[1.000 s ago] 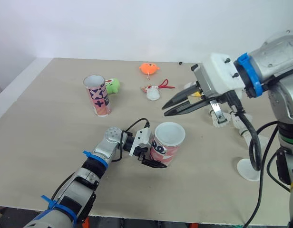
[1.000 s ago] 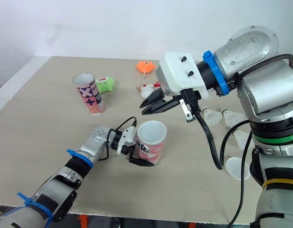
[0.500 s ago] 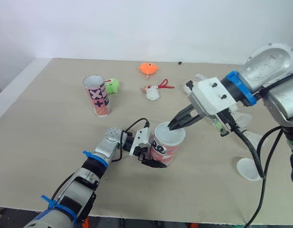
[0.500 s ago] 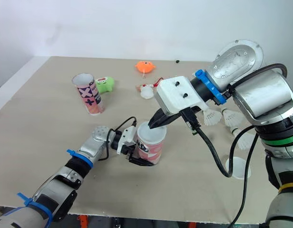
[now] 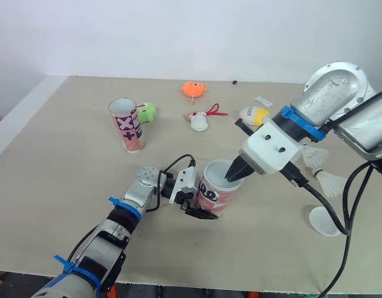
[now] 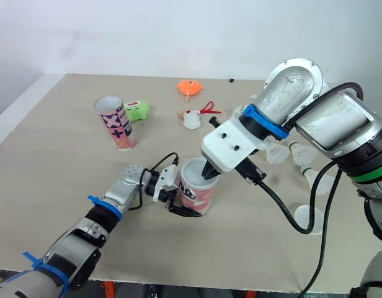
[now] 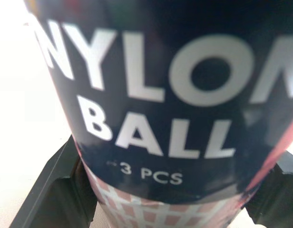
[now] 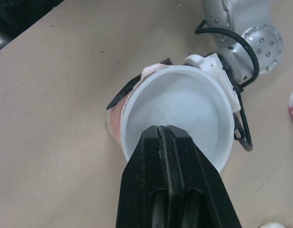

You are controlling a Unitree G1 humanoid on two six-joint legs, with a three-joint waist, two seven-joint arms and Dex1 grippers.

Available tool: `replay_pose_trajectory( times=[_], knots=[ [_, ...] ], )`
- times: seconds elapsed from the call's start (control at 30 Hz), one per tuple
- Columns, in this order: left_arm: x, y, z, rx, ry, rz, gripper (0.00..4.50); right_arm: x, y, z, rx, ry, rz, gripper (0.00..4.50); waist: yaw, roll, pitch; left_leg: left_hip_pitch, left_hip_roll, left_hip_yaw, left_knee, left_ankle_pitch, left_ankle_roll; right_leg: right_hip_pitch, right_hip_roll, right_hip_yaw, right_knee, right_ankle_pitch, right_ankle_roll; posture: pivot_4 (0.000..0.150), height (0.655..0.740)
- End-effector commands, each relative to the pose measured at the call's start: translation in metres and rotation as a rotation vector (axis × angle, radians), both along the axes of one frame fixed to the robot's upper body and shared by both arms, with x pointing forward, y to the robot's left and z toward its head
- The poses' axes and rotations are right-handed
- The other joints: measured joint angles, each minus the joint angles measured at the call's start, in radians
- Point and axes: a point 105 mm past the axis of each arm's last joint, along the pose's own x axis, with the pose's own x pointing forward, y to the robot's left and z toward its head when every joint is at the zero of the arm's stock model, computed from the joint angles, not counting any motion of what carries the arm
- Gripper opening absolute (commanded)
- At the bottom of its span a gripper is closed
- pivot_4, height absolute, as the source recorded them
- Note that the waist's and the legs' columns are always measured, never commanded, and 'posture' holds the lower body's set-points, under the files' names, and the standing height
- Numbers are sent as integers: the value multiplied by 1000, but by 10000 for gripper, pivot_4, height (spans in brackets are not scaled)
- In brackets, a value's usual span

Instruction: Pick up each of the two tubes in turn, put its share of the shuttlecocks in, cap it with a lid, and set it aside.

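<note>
My left gripper point(image 5: 203, 205) is shut on a pink and navy tube point(image 5: 217, 194) standing upright at the table's middle; its black fingers point(image 7: 65, 190) clamp the tube point(image 7: 175, 95) low on its printed wall. My right gripper point(image 5: 232, 177) is shut, with its joined tips point(image 8: 163, 130) pressed down onto the tube's white round top point(image 8: 184, 107) near the rim. A second tube point(image 5: 126, 124), open at the top, stands upright at the far left. Loose shuttlecocks point(image 6: 278, 153) point(image 5: 332, 182) lie at the right. A white lid point(image 5: 324, 221) rests flat near the right front.
Small toys lie at the back: an orange one point(image 5: 193, 89), a green one point(image 5: 146, 112) beside the second tube, a white and red one point(image 5: 199, 122), and a yellow and white ball point(image 5: 254, 115). The table's front edge point(image 5: 240, 285) runs well clear of the held tube.
My right gripper has swung down and slightly right from above the toys onto the held tube's top, its fingers closing together. The left gripper and tube have stayed put.
</note>
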Motion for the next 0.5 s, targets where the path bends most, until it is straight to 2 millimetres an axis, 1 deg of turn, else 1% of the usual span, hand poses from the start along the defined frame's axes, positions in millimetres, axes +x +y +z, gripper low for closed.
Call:
replay_pose_trajectory(
  times=[0.03, 0.5],
  knots=[
    [3, 7, -16, 57, 42, 55, 34281, -3, 1, -10, -65, 25, 45, 458, 0, 0, 0, 0, 0, 0, 0, 0, 0, 0, 0, 0, 0, 0, 0, 1500, 7400],
    [3, 5, -15, 51, 43, 57, 34281, 1, 14, -14, -57, 17, 79, 458, 0, 0, 0, 0, 0, 0, 0, 0, 0, 0, 0, 0, 0, 0, 0, 1500, 7400]
  ],
)
